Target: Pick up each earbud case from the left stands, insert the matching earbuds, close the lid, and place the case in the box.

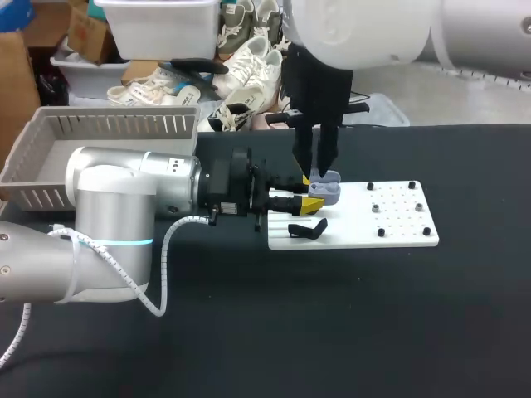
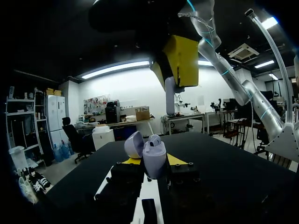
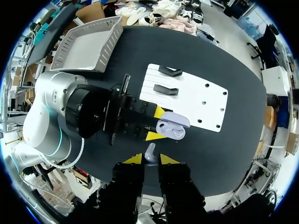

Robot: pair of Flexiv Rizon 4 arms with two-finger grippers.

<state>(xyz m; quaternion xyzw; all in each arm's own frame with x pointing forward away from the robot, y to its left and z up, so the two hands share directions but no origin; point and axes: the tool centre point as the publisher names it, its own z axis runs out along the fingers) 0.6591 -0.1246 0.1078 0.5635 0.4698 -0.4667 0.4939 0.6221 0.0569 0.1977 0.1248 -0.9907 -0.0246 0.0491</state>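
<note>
One open lavender case (image 1: 328, 192) sits at frame centre, clamped between the fingers of the left gripper (image 1: 314, 193) over the white board (image 1: 398, 228). Just above it, the right gripper (image 3: 150, 159) pinches one earbud (image 3: 150, 151), which its fingers hide in the head view. That view shows one black stand (image 1: 307, 229); the right wrist view shows two. One grey box (image 1: 99, 124) lies upper left.

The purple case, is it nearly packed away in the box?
Not yet. Done: the purple case is gripped in the left claw with its lid open. Happening now: the right claw holds an earbud just above it. Left to do: push the earbud in, shut the lid, and put the case in the grey box, which shows no case inside.
</note>
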